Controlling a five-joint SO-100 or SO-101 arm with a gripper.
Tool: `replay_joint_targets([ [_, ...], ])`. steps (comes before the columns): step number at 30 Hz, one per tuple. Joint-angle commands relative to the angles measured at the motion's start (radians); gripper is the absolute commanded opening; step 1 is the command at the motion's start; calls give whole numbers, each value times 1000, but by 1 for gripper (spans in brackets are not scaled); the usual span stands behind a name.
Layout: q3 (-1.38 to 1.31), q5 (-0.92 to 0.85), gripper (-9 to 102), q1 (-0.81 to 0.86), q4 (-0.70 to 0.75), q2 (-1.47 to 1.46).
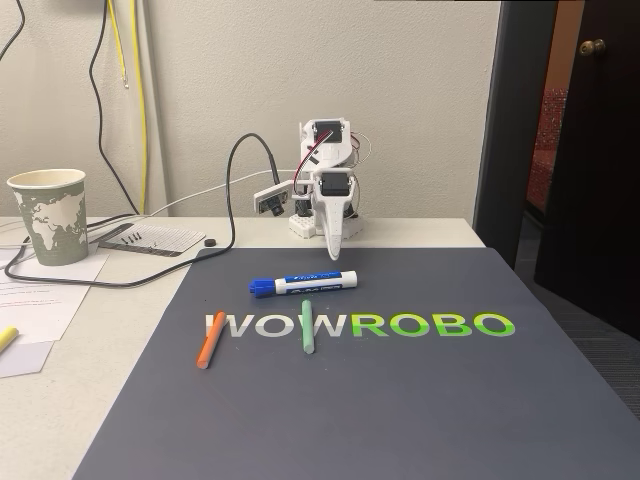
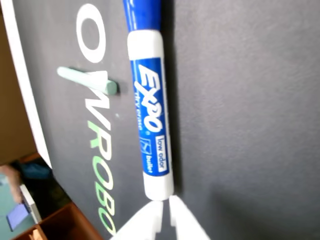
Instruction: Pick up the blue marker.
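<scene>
Claw (image 1: 334,250) hangs point-down at the far edge of your dark mat (image 1: 400,400), just behind the blue marker (image 1: 304,282). In the wrist view its white tips (image 2: 166,212) come up from 6 o'clock, fingers drawn nearly together with a thin slit between them, nothing held. The tips sit right at the marker's white tail end (image 2: 159,187); you cannot tell whether they touch it.

Marker lies flat on the mat in the fixed view, cap toward 9 o'clock, tail toward 3 o'clock, above the printed "WOWROBO" lettering (image 1: 365,325). In the wrist view it runs from 12 o'clock down to 6 o'clock, blue cap at the top edge, "EXPO" label facing up.

Your two thin sticks lie below the marker in the fixed view, across the lettering: the orange stick (image 1: 209,340) toward 8 o'clock from the marker, slightly tilted; the light-green stick (image 1: 307,327) toward 6 o'clock, nearly straight up and down in the frame. Both are apart from the marker. The wrist view catches the green stick (image 2: 87,80) at 9 o'clock of the marker, with a gap between them.

On the desk (image 1: 110,330) at the left of the fixed view: a paper cup (image 1: 49,215) with a world-map print, papers (image 1: 40,300), a black cable (image 1: 150,265) looping to the arm's camera.
</scene>
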Motion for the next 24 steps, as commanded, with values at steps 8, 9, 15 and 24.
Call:
replay_joint_targets([
  [8,-98,-6,0,41,8,-52],
  [9,-138,-8,0,44,-2,-124],
  [15,-511,-21,0,57,144,-554],
  [24,-772,-92,0,100,337,-758],
])
